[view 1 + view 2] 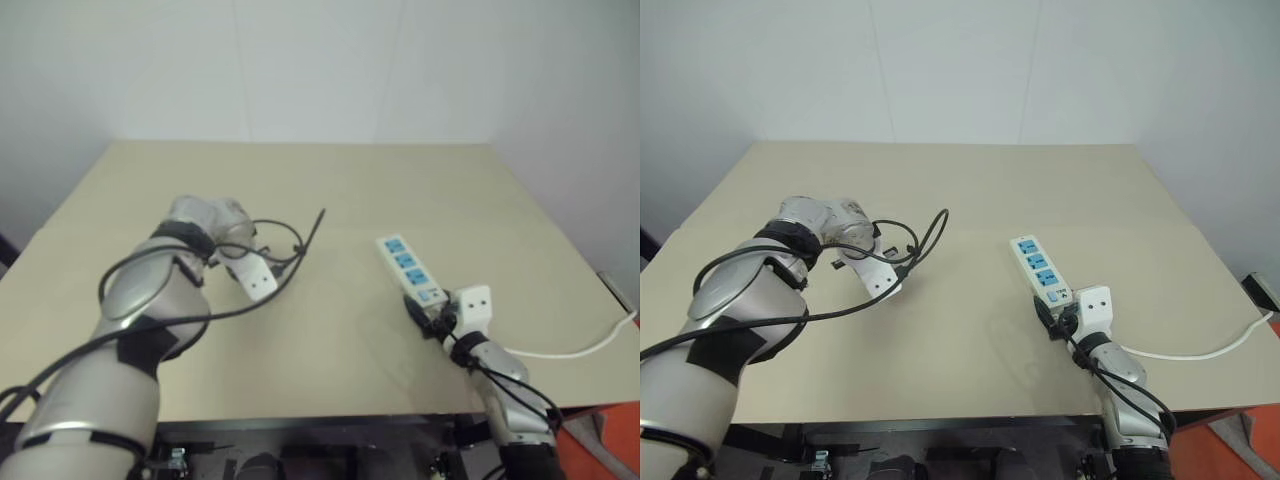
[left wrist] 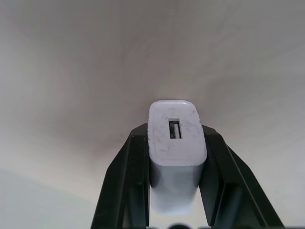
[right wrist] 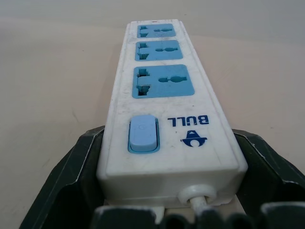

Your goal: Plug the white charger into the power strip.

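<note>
Light is soft, even and fairly bright, falling from overhead onto the beige worktop (image 1: pixel 340 190). Shadows are faint: a pale smudge lies on the worktop near its front edge, beside the power strip (image 1: pixel 1038 268). No hard glare appears. The head views look slightly hazy. In the left wrist view the white charger (image 2: pixel 175 143) is sharp while the surface beyond blurs. In the right wrist view the strip's far sockets soften.
</note>
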Robot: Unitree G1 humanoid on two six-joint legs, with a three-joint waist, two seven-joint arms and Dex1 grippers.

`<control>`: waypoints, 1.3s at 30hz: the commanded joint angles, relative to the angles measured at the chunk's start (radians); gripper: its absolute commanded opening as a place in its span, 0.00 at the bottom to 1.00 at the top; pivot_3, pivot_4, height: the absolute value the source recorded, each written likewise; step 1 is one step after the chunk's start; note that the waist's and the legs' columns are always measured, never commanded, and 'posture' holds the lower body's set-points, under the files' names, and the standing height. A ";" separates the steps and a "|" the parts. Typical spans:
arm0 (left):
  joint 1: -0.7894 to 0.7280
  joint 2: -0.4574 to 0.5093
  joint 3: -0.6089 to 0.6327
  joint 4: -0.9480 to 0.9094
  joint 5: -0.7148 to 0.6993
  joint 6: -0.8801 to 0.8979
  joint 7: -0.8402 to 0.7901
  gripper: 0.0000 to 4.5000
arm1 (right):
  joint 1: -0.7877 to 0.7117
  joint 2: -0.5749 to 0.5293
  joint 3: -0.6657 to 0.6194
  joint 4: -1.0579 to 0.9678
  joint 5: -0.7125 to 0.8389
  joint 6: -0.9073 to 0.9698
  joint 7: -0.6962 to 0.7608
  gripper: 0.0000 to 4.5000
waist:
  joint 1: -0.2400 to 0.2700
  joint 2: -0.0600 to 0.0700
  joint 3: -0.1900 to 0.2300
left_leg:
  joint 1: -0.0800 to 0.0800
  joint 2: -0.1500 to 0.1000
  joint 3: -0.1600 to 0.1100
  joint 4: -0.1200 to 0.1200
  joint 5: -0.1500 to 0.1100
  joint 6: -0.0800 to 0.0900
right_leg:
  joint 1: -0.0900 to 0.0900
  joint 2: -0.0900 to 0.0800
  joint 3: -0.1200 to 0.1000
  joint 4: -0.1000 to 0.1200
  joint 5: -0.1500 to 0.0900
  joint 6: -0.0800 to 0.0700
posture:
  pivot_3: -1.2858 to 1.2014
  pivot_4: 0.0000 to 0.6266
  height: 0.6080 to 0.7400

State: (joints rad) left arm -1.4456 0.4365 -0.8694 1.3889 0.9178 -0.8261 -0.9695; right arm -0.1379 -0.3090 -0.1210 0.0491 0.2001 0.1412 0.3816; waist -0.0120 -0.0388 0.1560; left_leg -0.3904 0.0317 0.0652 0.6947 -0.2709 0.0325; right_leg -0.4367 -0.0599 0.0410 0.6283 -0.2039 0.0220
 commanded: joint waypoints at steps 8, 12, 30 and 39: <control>-0.042 -0.004 0.204 -0.009 -0.198 0.003 -0.150 0.22 | 0.011 -0.020 0.014 0.018 -0.012 0.019 0.022 0.76 | -0.001 0.000 0.000 | -0.001 0.000 0.000 0.000 0.000 0.000 | 0.000 0.000 0.000 0.000 0.000 0.000 | 0.52 0.24 1.00; -0.049 0.002 0.434 -0.026 -0.446 0.040 -0.352 0.22 | -0.005 -0.036 0.015 0.021 0.012 -0.010 0.082 0.76 | -0.002 0.000 0.000 | -0.001 0.000 0.000 0.000 0.000 0.000 | -0.001 0.000 0.000 0.000 0.000 0.000 | 0.52 0.24 1.00; 0.380 0.160 0.838 -0.599 -1.461 0.940 -0.645 0.22 | -0.566 -0.080 0.251 0.545 0.056 -0.281 0.995 0.76 | -0.057 0.001 0.001 | -0.002 0.001 -0.009 0.002 0.000 0.000 | -0.004 0.000 0.001 0.011 0.001 0.001 | 0.52 0.24 1.00; 0.696 0.213 0.859 -0.984 -1.528 1.150 -0.637 0.22 | -0.563 -0.006 0.295 0.671 -0.009 -0.433 1.050 0.76 | -0.039 0.001 0.001 | 0.000 0.001 -0.009 0.004 0.000 -0.001 | -0.002 0.000 0.001 0.013 0.001 0.000 | 0.52 0.24 1.00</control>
State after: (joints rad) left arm -0.7578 0.6440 -0.0344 0.4733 -0.5889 0.2977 -1.6062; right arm -0.6882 -0.3198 0.1851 0.7158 0.1820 -0.2505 1.4221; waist -0.0510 -0.0377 0.1569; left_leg -0.3903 0.0325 0.0568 0.6989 -0.2707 0.0308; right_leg -0.4392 -0.0602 0.0415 0.6418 -0.2026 0.0224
